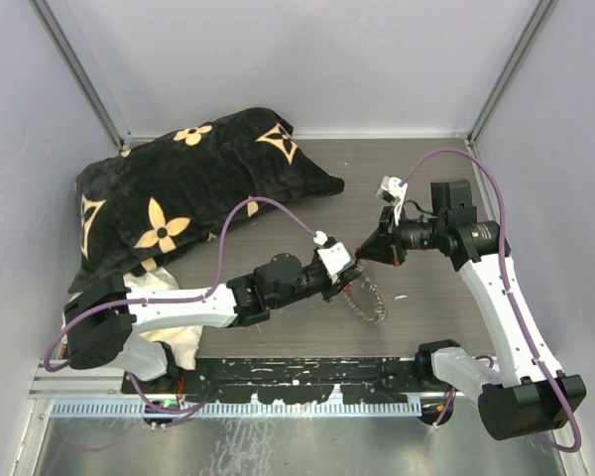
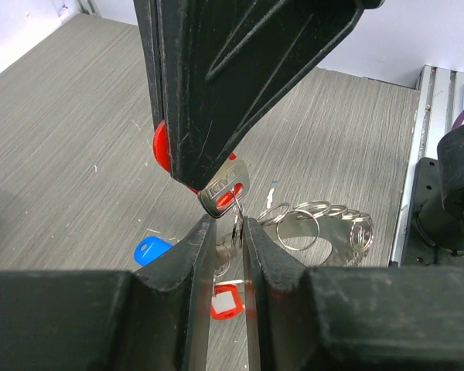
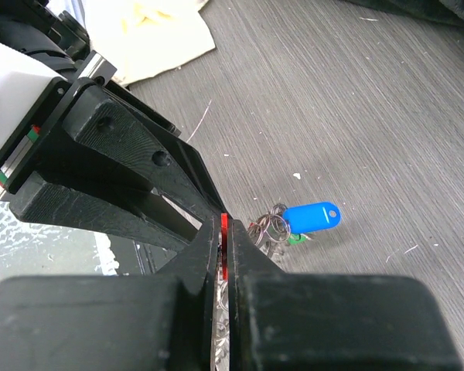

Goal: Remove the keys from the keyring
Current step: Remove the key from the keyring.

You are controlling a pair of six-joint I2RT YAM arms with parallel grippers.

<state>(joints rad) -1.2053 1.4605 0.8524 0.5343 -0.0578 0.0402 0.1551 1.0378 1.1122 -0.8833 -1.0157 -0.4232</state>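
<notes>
Left arm (image 1: pixel 178 307), right arm (image 1: pixel 501 297): white links, black joints, purple cables (image 1: pixel 268 202), black angular scuffed fingers (image 2: pixel 178 270).

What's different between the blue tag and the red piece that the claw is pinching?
The blue tag sits free, ungripped; the red-headed key is pinched in the right gripper. The blue tag is oblong with a hole at one end; the red-headed key shows a rounded edge. The blue tag is in full view; the red-headed key is mostly hidden by that gripper. Both are coloured and seem joined to the same small rings.
</notes>
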